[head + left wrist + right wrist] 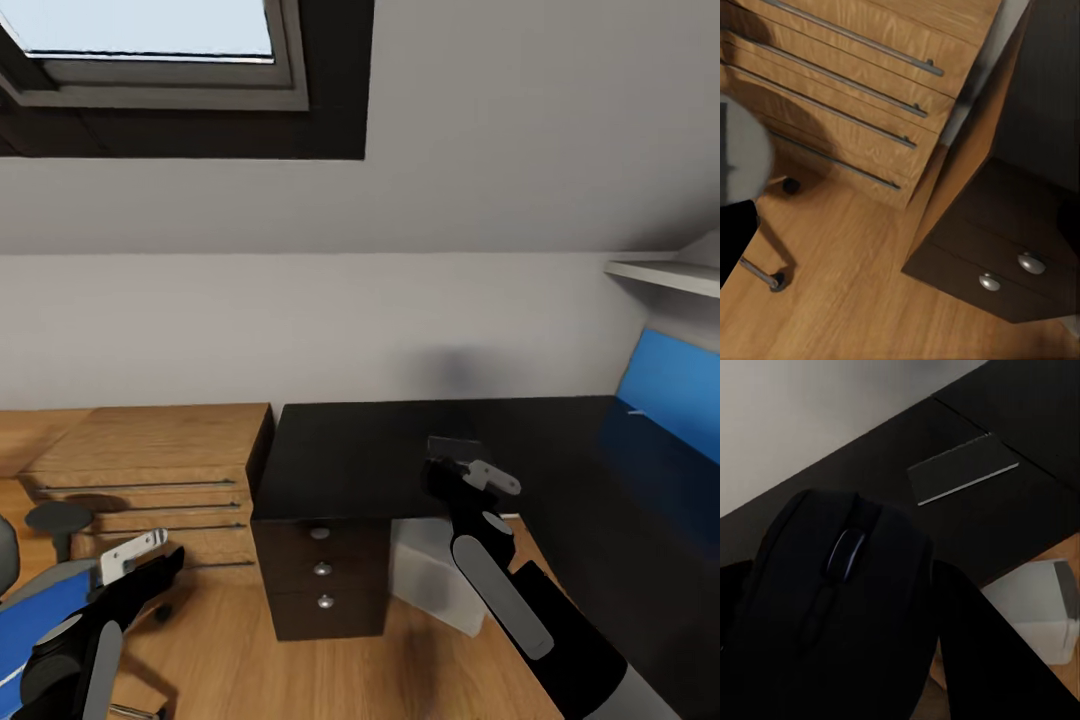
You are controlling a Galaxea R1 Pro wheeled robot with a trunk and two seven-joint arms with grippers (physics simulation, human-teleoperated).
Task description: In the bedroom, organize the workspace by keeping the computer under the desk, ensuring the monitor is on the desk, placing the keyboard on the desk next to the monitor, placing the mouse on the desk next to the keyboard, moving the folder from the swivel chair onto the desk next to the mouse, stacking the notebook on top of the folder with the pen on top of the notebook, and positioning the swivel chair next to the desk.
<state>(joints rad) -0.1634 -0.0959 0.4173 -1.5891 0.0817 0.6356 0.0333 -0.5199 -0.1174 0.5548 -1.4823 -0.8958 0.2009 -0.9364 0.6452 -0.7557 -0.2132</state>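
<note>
The right jaws (470, 468) are clamped on the mouse (844, 592), held just above the black worktop (400, 450). It looks light, hard and smooth, likely to slip, so its flanks are the best hold. Below sits the grey computer (1039, 607). I cannot tell whether the left jaws (135, 555), near the chair (35, 590), are apart.

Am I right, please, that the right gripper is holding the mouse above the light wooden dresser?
Not quite: the right gripper holds the mouse above the black desk, not the wooden dresser, which stands beside the desk. The head view shows the gripper over the desktop; the right wrist view shows the mouse between its fingers.
</note>
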